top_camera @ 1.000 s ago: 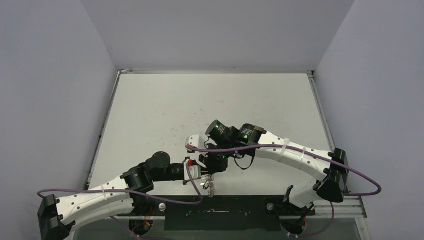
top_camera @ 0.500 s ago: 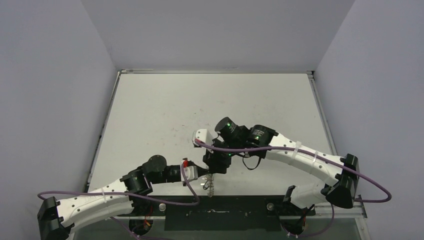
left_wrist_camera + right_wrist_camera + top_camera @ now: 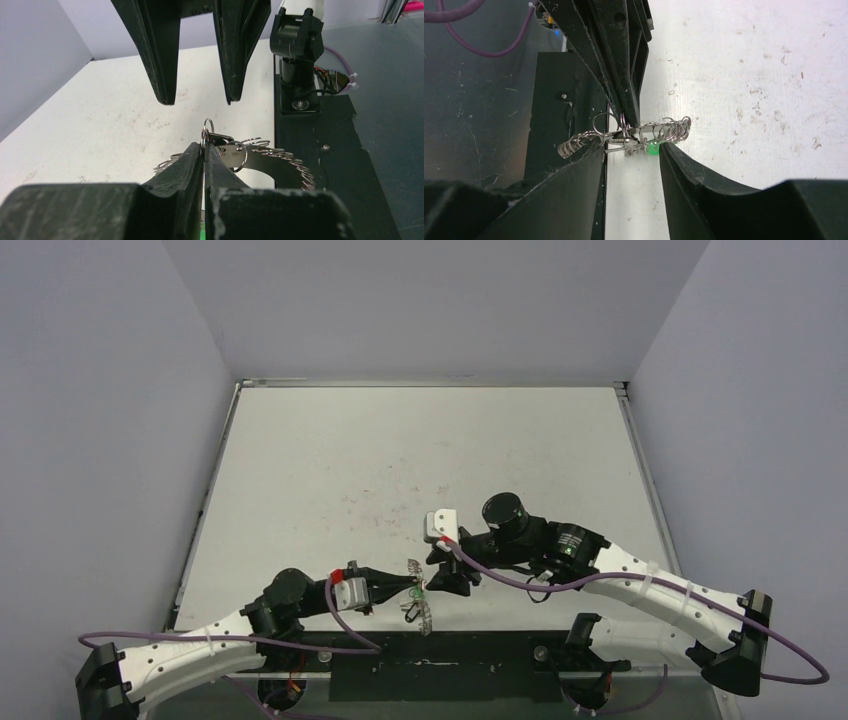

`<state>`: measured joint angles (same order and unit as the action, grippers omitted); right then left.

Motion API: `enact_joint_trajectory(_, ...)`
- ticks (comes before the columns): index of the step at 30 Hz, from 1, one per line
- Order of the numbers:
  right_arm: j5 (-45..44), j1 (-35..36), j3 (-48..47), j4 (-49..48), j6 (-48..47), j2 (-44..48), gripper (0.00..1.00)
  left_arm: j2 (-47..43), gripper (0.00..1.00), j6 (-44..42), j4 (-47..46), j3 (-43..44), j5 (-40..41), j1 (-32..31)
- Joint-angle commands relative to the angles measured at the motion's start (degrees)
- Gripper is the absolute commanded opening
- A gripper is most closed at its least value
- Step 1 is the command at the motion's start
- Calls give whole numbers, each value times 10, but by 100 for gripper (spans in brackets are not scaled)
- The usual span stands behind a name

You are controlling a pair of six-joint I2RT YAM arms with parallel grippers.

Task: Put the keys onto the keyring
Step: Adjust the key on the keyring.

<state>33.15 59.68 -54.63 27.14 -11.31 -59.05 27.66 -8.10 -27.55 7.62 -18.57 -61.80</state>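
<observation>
The worktop [image 3: 420,445] was a white rectangular board, scuffed and flecked with dark specks, thickest around its middle. A black plate [image 3: 480,675] lay along its near edge, with the arm bases [image 3: 583,635] bolted on it. A metal rail [image 3: 400,383] framed the board's other sides.

Left fingers [image 3: 182,170], clamped on the keyring [image 3: 285,160], and spread right fingers [image 3: 159,55] crowd tip to tip at the near edge; the worktop [image 3: 420,450] beyond lies open.

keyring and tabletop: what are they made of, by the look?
Keyring: likely metal. Thin, silver-grey, with bright glints along its looped rim.
Tabletop: matte white sheet, scuffed and speckled. It could be painted board or laminate; the look leaves that open.
</observation>
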Motion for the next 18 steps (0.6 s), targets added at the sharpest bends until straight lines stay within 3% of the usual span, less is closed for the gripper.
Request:
enact_joint_trajectory(1,35,-4,13,-84,4,4,45,-12,0,17,-118,4,-13,-2)
enact_joint_trajectory(4,40,-4,10,-85,7,-11,41,-13,0,18,-118,5,-14,-2)
enact_joint_trajectory(10,46,-4,-2,-68,5,-39,15,-15,0,18,-117,5,-15,-2)
enact_joint_trajectory(18,37,-6,11,-68,-4,-29,0,-23,0,15,-113,3,-12,-2)
